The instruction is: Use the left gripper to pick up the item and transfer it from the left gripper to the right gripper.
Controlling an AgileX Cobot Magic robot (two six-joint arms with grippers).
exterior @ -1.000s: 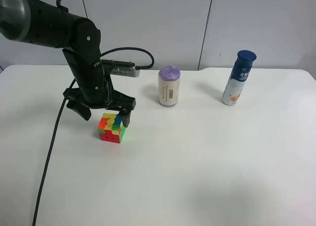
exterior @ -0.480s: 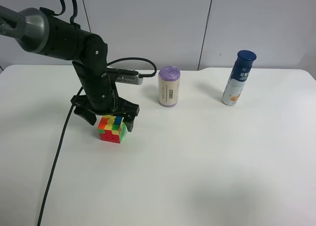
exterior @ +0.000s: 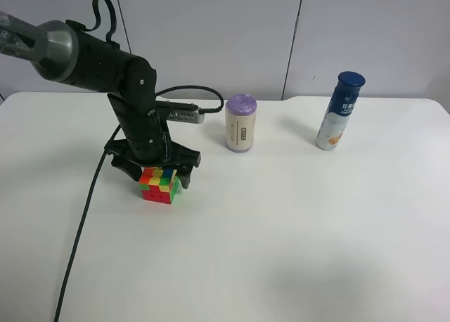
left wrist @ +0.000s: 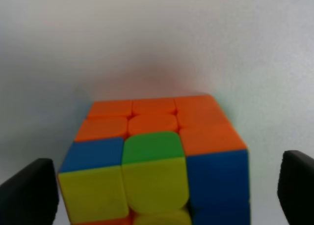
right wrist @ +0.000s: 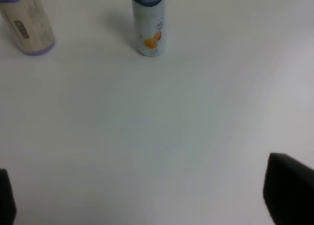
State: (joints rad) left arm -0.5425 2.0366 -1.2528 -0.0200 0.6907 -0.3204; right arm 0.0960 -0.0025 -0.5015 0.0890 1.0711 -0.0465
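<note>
The puzzle cube sits on the white table at the exterior high view's left. It fills the left wrist view, with orange, blue, green and yellow squares showing. My left gripper is open and low over the cube, its fingers on either side of it, apart from its faces. My right gripper shows only in the right wrist view as two dark fingertips spread wide over bare table. It is open and empty.
A purple-capped cream cylinder stands behind and right of the cube. A blue-capped white bottle stands further right. Both show in the right wrist view: cylinder, bottle. A black cable trails to the front edge.
My left gripper has come down and slightly right over the cube, so its fingers now flank it. The cube, cylinder and bottle have not moved.
</note>
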